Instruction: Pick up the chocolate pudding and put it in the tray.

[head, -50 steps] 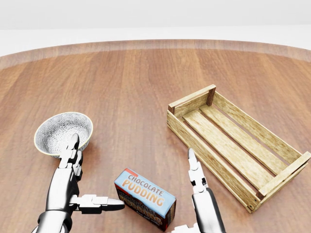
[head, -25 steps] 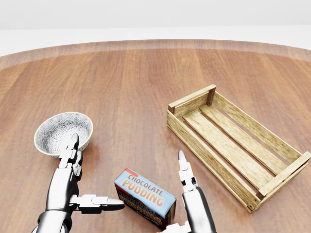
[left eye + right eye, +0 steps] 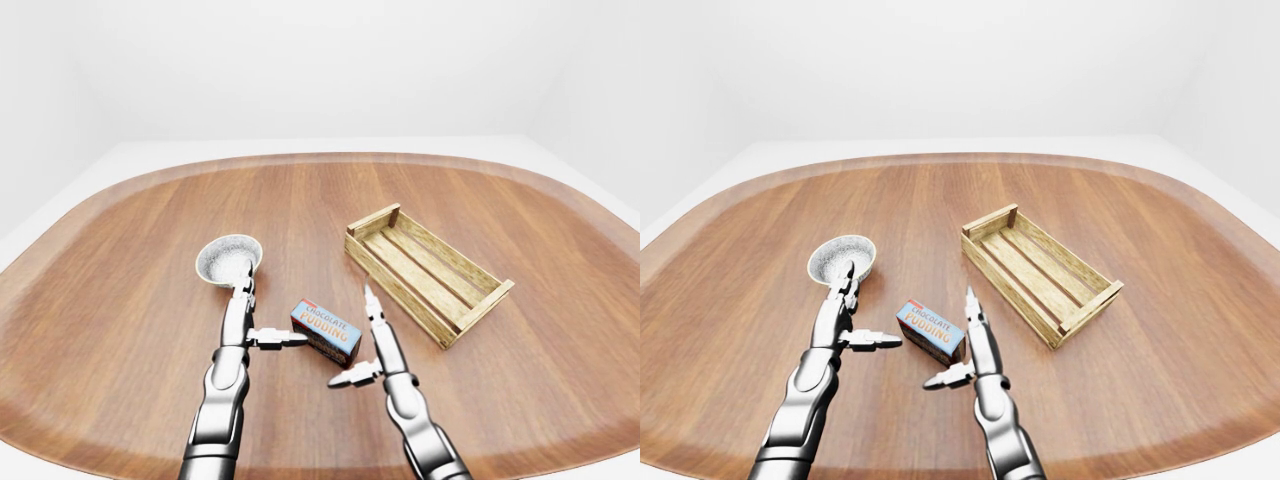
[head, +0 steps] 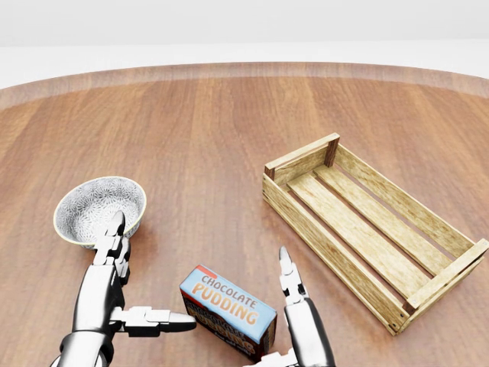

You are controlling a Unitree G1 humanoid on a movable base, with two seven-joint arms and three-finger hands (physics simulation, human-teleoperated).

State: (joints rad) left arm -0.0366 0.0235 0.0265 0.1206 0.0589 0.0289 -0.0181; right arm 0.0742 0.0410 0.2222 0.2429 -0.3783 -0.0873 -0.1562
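Chocolate pudding lies on the worktop between your spread, empty left robot hand and right robot hand; close evenly on its ends before lifting toward the tray.

Both arms are white with black parts, with rounded, tapering forearm shells and darker seams at the joints. The left hand and right hand each have slim, segmented fingers in white links with dark joint gaps and pointed tips. No cables or markings are visible.
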